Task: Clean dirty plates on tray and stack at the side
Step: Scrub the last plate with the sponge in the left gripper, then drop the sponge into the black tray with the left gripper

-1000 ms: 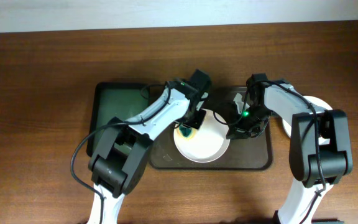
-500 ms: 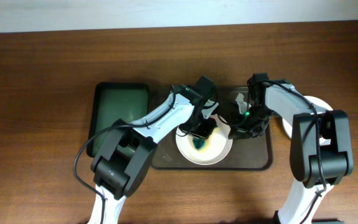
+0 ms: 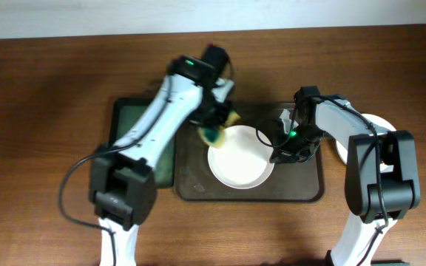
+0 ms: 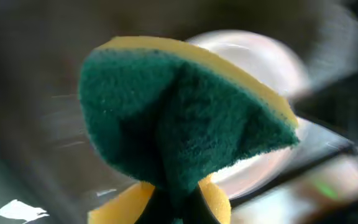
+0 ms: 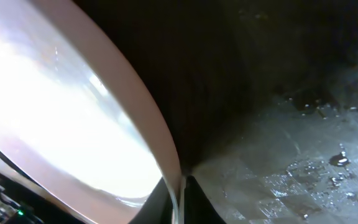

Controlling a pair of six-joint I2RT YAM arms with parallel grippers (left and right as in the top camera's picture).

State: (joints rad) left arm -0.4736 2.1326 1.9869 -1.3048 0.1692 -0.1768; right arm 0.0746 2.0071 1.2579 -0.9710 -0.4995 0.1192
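The sponge point(image 4: 179, 124), green face to the camera and yellow behind, is folded and pinched in the closed left gripper point(image 3: 219, 125). From above it hangs just over the upper left rim of the plate point(image 3: 239, 159). I cannot tell if it touches the rim, as the wrist view is blurred. The plate lies inside the brown tray point(image 3: 302, 188), a little left of its middle, and its surface looks plain white from above, with no smear that I can see. On the plate's right side, the right gripper point(image 3: 278, 150) is closed on the thin rim, which passes between its fingers in the wrist view. The tray floor beside it shows drops of water. A second plate point(image 3: 376, 122) sits on the table to the right, half hidden by the right arm, and a green tray point(image 3: 135, 125) lies to the left.

I think the main danger is the narrow grip on a wet rim. If the plate is lifted, it may tilt and slide out. The sponge could also catch the near rim and pull the plate against that grip
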